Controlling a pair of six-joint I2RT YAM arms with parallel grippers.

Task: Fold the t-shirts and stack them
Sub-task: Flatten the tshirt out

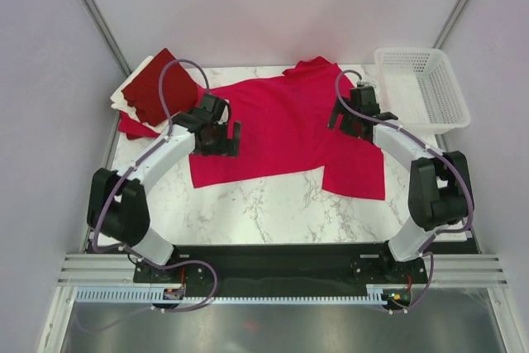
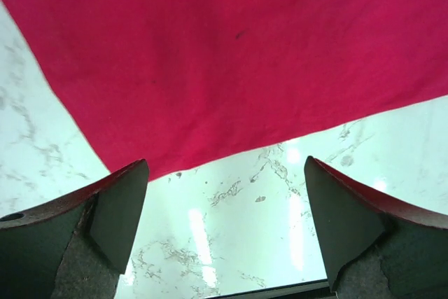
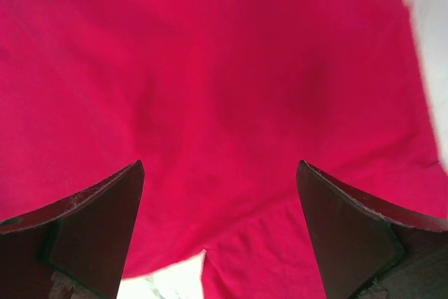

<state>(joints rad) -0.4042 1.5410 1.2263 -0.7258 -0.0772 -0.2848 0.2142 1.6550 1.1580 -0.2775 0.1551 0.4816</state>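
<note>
Crimson t-shirt (image 1: pixel 281 126) lies spread flat, unfolded, on marble table (image 1: pixel 264 212).

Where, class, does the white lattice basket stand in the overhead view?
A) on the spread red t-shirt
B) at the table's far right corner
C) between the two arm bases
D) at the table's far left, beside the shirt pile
B: the basket stands at the far right corner of the table, apart from the spread crimson t-shirt, while the shirt pile lies far left.
</note>
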